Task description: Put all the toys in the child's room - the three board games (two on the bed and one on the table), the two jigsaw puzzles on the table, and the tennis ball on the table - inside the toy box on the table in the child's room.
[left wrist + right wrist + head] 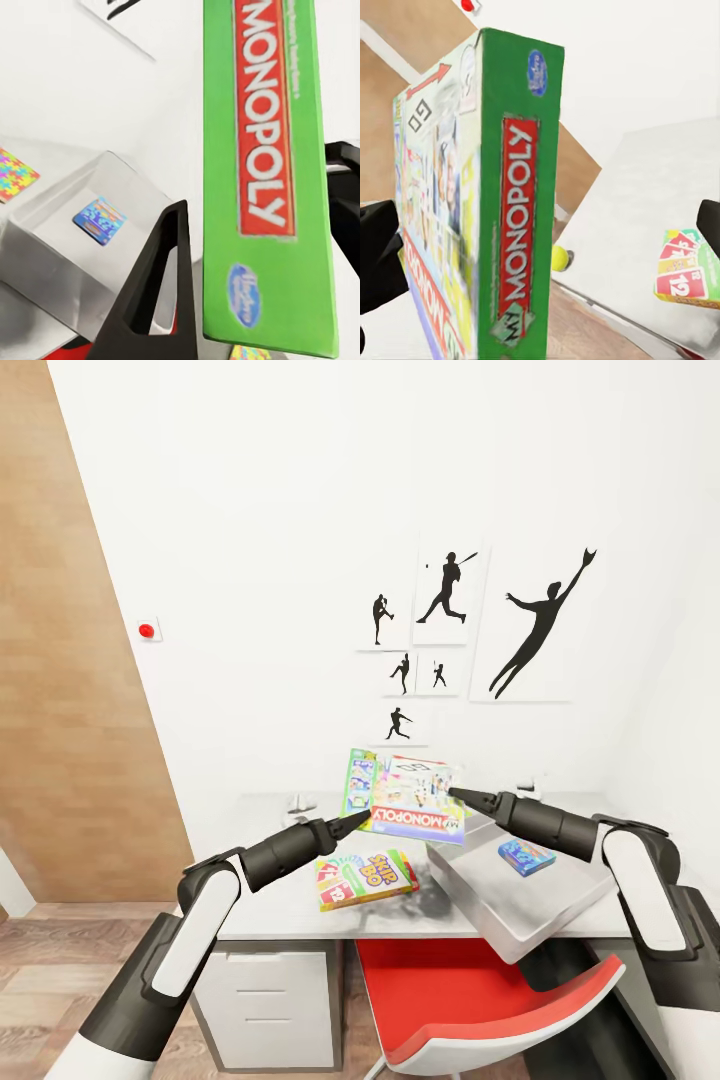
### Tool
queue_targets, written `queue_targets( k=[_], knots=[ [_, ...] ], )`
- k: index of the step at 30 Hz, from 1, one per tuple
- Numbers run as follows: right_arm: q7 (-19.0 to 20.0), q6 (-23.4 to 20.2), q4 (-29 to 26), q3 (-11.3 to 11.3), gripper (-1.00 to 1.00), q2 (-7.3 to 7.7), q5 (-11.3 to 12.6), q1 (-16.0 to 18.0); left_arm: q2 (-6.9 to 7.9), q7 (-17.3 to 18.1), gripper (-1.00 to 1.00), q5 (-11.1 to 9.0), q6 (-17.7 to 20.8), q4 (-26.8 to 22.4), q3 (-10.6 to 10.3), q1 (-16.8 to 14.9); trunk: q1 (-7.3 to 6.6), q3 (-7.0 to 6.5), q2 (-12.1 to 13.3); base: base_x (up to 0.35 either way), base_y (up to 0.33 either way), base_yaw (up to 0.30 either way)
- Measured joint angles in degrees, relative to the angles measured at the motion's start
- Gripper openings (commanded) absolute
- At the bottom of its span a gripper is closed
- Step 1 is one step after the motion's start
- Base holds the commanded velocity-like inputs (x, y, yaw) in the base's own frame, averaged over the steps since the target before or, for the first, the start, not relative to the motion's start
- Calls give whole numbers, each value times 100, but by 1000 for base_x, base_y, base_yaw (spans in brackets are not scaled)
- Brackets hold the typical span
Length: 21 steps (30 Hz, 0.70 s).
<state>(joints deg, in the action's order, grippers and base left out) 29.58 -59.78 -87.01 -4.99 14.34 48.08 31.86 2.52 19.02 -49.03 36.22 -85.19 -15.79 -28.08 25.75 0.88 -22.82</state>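
The Monopoly board game [415, 800] hangs in the air above the table [270, 830], its printed face towards me. My left gripper [358, 819] is shut on its lower left edge; one finger [161, 285] lies beside the green side [266, 165]. My right gripper [455, 793] is at the box's right edge, open, with its fingers [379, 255] wide on either side of the box [517, 225]. The Skip-Bo game [365, 878] lies flat on the table. The toy box [500, 915] holds the small blue game [526, 856]. A jigsaw puzzle [15, 174] and the tennis ball [559, 257] rest on the table.
A red-seated chair [470, 990] stands under the table's front edge, below the toy box's near corner. White drawers [265, 1000] sit under the table's left part. Baseball silhouette pictures [540, 625] hang on the white wall. A wooden panel [60, 660] stands at the left.
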Motion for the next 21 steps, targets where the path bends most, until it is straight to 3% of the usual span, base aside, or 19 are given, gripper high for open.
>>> queue_targets(
  k=[7,16,21],
  knots=[
    [3,0,-1,195,100,-1,143,-13,0,-12,-100,6,-59,5,-1,0,0,0,0,0,0,0],
    [5,0,-1,260,100,-1,219,-19,0,-21,-100,17,-82,13,-1,0,0,0,0,0,0,0],
    [5,-1,-1,341,100,3,440,-25,0,-24,-100,23,-87,22,-1,0,0,0,0,0,0,0]
  ],
)
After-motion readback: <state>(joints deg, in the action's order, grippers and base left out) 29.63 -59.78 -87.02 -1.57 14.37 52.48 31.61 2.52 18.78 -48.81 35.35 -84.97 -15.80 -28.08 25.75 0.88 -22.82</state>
